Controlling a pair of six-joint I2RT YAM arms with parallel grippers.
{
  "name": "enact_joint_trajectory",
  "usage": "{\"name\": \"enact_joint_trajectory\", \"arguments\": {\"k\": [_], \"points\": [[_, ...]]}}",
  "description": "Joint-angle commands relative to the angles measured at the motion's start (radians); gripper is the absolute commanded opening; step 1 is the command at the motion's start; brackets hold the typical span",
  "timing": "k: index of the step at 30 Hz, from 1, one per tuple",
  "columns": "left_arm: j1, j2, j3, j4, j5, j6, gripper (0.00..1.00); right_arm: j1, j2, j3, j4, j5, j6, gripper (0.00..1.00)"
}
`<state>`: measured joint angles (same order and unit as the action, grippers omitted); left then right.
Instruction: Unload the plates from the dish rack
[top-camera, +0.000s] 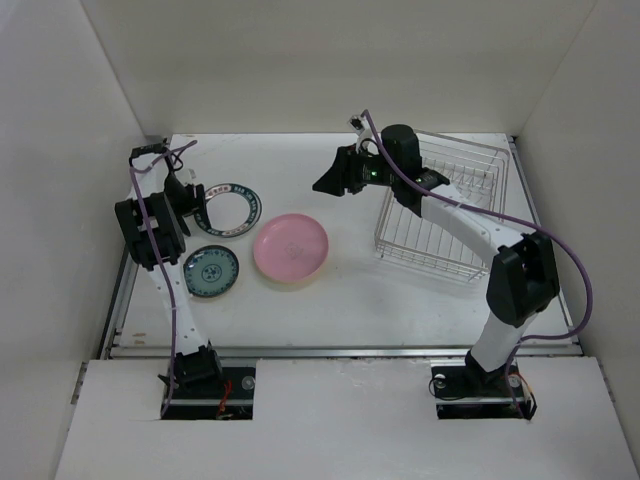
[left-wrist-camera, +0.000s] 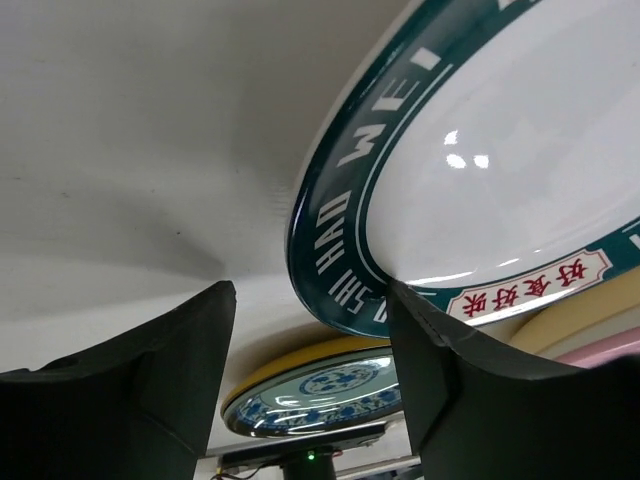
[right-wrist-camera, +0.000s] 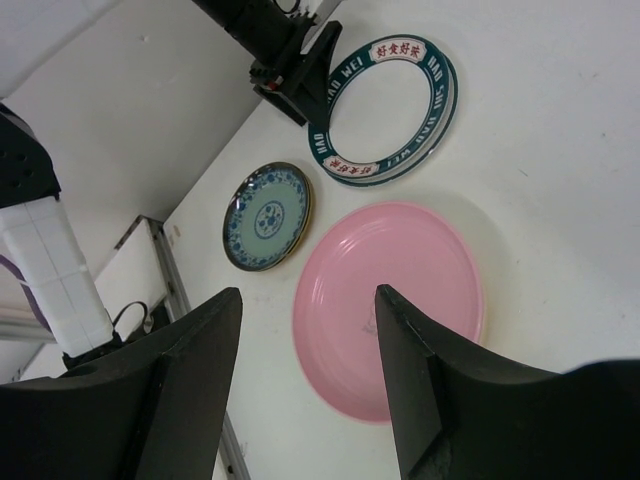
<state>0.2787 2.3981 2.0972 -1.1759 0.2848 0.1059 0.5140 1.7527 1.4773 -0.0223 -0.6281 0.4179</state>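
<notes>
Pink, teal and white: three of the plates lie flat on the left half of the table (top-camera: 400, 310), apart from one another. The white plate (top-camera: 232, 212), with a dark green lettered rim, is farthest back. The small teal patterned plate (top-camera: 211, 271) is nearer the arm bases, and the pink plate (top-camera: 290, 248) is to their right. The dish rack (top-camera: 480, 170) stands well apart on the right. No plate shows among its wires, so the unloading looks done or nearly so.

The left gripper (left-wrist-camera: 310, 295) sits low at the white plate's rim with its fingers spread and nothing pinched. The right gripper (right-wrist-camera: 308, 292) hovers above the table between the dish rack and the pink plate, its fingers likewise apart and empty.

The main risk, as I judge it, lies in the left arm's retreat. One finger (left-wrist-camera: 440, 400) is so close to the rim that a sideways pull could hook it. That would tip the white plate or drag it toward the teal one. A low swing of the right arm could also knock the pink plate.

The left wrist view best shows how near finger and rim are, though I cannot tell whether they touch. It also shows a cream-yellow edge (left-wrist-camera: 585, 332) under the pink, seemingly the cream-yellow plate stacked beneath. The right wrist view shows all three upper plates lying flat. Only the top view shows the rack.
</notes>
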Motion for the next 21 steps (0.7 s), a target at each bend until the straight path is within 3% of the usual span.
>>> {"name": "enact_joint_trajectory", "arguments": {"k": [1,13,17,20,21], "points": [[-0.025,-0.066,0.023,-0.048,-0.101,0.034,0.59,0.006,-0.053,0.005,0.004,-0.004,-0.018,0.62],[-0.081,-0.134,-0.011,-0.013,-0.211,0.066,0.61,0.006,-0.088,0.005,-0.048,0.036,-0.027,0.62],[-0.081,-0.240,-0.071,0.027,-0.251,0.044,0.62,0.006,-0.176,-0.006,-0.142,0.197,-0.047,0.64],[-0.081,-0.355,-0.115,0.050,-0.263,0.008,0.64,-0.005,-0.271,-0.015,-0.279,0.456,-0.036,0.71],[-0.081,-0.422,-0.143,0.050,-0.263,-0.003,0.64,-0.014,-0.292,-0.015,-0.325,0.613,-0.036,0.72]]}}
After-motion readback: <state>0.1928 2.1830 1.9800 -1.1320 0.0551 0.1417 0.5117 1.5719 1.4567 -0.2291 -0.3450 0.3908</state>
